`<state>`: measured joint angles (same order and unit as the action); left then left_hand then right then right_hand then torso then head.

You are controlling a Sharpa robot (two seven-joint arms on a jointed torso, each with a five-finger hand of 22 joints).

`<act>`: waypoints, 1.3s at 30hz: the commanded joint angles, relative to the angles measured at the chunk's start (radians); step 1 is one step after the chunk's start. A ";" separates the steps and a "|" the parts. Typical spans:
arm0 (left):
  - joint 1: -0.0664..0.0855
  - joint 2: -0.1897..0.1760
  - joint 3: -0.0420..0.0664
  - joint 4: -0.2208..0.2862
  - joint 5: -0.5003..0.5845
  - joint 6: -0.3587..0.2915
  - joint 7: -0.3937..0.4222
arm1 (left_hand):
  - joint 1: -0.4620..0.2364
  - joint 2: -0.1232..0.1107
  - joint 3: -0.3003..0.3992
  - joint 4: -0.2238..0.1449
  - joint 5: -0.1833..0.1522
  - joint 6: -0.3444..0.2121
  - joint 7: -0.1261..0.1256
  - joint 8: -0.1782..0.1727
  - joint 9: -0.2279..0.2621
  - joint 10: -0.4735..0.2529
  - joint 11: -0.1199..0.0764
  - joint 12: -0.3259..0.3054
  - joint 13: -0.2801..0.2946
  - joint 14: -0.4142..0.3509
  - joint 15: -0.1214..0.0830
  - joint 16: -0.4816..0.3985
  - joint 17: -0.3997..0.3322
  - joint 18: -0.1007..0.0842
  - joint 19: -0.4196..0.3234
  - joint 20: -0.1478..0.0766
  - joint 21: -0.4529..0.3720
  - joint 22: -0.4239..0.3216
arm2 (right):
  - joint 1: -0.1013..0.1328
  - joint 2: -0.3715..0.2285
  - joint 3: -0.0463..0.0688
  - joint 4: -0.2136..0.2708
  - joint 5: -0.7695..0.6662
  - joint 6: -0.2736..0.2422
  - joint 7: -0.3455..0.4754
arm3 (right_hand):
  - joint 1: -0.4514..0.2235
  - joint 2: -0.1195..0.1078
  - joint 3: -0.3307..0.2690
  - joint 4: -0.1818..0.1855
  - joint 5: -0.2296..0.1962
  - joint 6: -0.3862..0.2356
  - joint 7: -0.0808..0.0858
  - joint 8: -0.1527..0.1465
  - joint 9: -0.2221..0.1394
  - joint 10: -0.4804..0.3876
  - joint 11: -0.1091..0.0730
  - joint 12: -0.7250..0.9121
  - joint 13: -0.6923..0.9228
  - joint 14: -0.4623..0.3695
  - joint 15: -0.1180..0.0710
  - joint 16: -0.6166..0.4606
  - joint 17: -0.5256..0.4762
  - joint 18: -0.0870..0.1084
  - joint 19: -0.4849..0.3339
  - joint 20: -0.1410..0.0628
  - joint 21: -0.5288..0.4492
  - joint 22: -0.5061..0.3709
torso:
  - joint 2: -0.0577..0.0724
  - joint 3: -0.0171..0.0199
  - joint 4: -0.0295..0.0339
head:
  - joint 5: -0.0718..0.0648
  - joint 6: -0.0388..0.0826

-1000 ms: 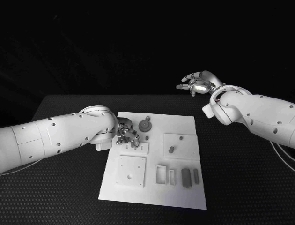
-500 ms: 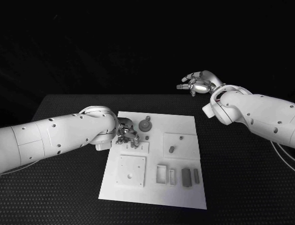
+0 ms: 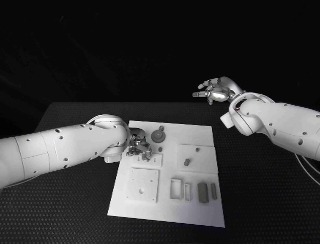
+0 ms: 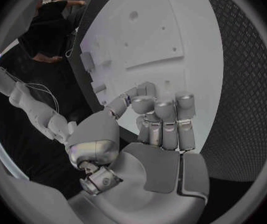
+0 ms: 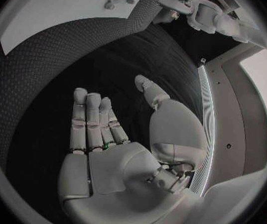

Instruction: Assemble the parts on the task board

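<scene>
**Left side of the board crowded, right side open**

The left robot hand (image 3: 138,146) and its bulky forearm lie over the task board's (image 3: 196,213) left edge, blocking approach from that side to the round gear-like part (image 3: 158,135) and the small square plate just beside it. The right robot hand (image 3: 217,91) hangs past the table's (image 3: 277,203) far edge, well apart from the board. Bare table flanks the board's right side. Low slotted blocks (image 3: 193,190) stand near its front edge.
</scene>
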<state>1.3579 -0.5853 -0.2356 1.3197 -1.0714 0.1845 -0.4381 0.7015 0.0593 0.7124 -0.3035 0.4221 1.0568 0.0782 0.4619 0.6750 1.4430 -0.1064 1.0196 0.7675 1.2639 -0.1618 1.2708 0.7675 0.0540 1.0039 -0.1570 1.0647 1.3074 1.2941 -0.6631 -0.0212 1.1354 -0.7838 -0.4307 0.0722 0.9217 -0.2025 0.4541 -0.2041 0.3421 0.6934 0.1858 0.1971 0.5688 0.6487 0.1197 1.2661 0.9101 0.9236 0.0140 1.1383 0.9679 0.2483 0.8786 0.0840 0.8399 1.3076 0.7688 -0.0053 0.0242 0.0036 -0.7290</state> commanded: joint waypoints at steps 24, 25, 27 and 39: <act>-0.003 0.014 0.000 -0.004 -0.048 0.029 -0.005 | -0.009 0.034 0.027 0.041 -0.029 0.191 -0.108 0.011 0.000 -0.028 -0.032 0.014 -0.005 0.022 -0.017 0.011 -0.007 0.009 0.001 -0.109 0.006 0.015 | 0.000 0.001 0.001 0.002 -0.002 0.015 0.009 | 0.000 0.014 -0.002 -0.010 0.023 0.004 0.042 0.009 -0.006 -0.009 0.000 0.013 -0.014 -0.008 0.001 0.010 -0.011 0.013 0.003 0.009 -0.007 0.016 | 0.001 -0.0002 -0.0010 | -0.001 0.001; -0.004 0.014 0.000 -0.004 -0.048 0.030 -0.005 | -0.012 0.036 0.027 0.041 -0.033 0.190 -0.108 0.011 0.000 -0.029 -0.032 0.015 -0.005 0.022 -0.017 0.012 -0.008 0.009 0.000 -0.109 0.007 0.015 | 0.000 0.001 0.001 0.003 -0.002 0.016 0.009 | 0.000 0.014 -0.002 -0.010 0.023 0.004 0.042 0.009 -0.006 -0.009 0.000 0.013 -0.015 -0.008 0.001 0.010 -0.011 0.013 0.003 0.009 -0.007 0.016 | 0.000 -0.0004 -0.0009 | -0.001 0.000; -0.004 0.015 0.000 -0.004 -0.048 0.030 -0.004 | -0.016 0.039 0.027 0.042 -0.043 0.189 -0.108 0.013 0.000 -0.030 -0.032 0.016 -0.007 0.021 -0.018 0.013 -0.009 0.010 -0.001 -0.109 0.007 0.015 | 0.000 0.001 0.001 0.004 -0.002 0.016 0.009 | 0.000 0.015 -0.002 -0.010 0.024 0.004 0.042 0.009 -0.007 -0.009 0.000 0.014 -0.015 -0.008 0.001 0.010 -0.011 0.013 0.003 0.009 -0.007 0.016 | 0.000 -0.0003 -0.0007 | -0.001 0.000; -0.006 0.013 0.000 -0.002 -0.048 0.006 -0.002 | -0.018 0.043 0.030 0.041 -0.053 0.187 -0.108 0.014 0.000 -0.031 -0.032 0.018 -0.010 0.020 -0.019 0.014 -0.012 0.011 -0.002 -0.109 0.008 0.015 | 0.000 0.001 0.001 0.004 -0.002 0.016 0.008 | -0.001 0.015 -0.003 -0.009 0.024 0.004 0.042 0.010 -0.008 -0.010 0.001 0.015 -0.018 -0.009 0.001 0.011 -0.013 0.013 0.003 0.009 -0.008 0.016 | 0.000 -0.0006 0.0000 | -0.005 0.000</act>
<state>1.3532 -0.5732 -0.2349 1.3152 -1.1147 0.2021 -0.4424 0.6765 0.0844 0.7075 -0.2972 0.3744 1.0580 0.0770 0.4730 0.6754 1.4400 -0.1085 1.0331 0.7591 1.2777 -0.1657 1.2787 0.7568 0.0540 1.0039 -0.1570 1.0686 1.3078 1.2941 -0.6627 -0.0212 1.1377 -0.7838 -0.4269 0.0719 0.9216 -0.1946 0.4513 -0.2069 0.3603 0.6936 0.1855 0.2013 0.5622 0.6451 0.1233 1.2771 0.8941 0.9237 0.0140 1.1456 0.9559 0.2501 0.8820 0.0875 0.8362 1.3078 0.7691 -0.0055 0.0235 -0.0002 -0.7293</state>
